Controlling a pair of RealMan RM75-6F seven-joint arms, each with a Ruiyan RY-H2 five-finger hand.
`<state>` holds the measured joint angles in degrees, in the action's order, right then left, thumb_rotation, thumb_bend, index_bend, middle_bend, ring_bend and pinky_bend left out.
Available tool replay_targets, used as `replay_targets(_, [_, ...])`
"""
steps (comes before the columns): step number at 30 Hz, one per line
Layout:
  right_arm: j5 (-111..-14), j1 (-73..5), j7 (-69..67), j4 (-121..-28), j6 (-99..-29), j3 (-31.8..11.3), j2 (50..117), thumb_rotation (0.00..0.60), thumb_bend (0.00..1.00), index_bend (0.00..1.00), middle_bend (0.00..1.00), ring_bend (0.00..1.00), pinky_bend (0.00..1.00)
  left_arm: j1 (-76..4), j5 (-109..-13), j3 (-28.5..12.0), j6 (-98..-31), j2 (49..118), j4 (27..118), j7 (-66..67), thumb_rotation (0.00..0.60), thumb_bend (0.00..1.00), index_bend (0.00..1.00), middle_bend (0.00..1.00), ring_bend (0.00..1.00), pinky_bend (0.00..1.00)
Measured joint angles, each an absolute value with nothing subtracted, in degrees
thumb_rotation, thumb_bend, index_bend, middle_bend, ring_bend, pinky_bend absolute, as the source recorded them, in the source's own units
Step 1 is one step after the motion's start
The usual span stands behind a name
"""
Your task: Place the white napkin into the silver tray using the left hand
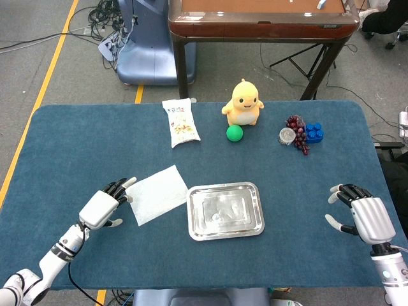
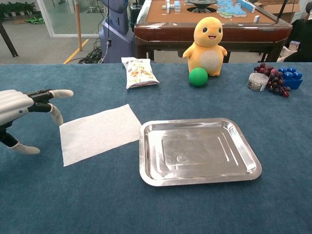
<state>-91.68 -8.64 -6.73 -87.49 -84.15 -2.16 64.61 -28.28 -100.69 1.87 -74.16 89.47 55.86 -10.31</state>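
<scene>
A white napkin [image 1: 157, 193] [image 2: 99, 132] lies flat on the blue table, just left of the silver tray [image 1: 225, 211] [image 2: 199, 150], its right corner close to the tray's rim. My left hand [image 1: 105, 204] [image 2: 19, 108] hovers at the napkin's left edge with fingers spread and nothing in it; the fingertips [image 1: 127, 183] reach the napkin's corner. My right hand [image 1: 360, 214] stays open near the table's right edge, far from the tray, and shows only in the head view.
Along the back stand a snack bag [image 1: 180, 122], a yellow duck toy [image 1: 243, 102], a green ball [image 1: 234, 132], and a small jar with grapes and a blue block [image 1: 299, 134]. A wooden table [image 1: 261, 19] stands behind.
</scene>
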Motion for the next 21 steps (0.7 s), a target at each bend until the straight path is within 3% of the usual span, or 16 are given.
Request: replay_targets(21, [-91.6,-8.7,-6.9,-87.5,-84.1,-2.2,64.6,0.6,0.21,0.49,0.35,0.27,0.38,-29.6,-98.9,3.5,-73.0,92.9,51.1,-11.5,0.6,0.24,0.47,0.02,0.0,0.18])
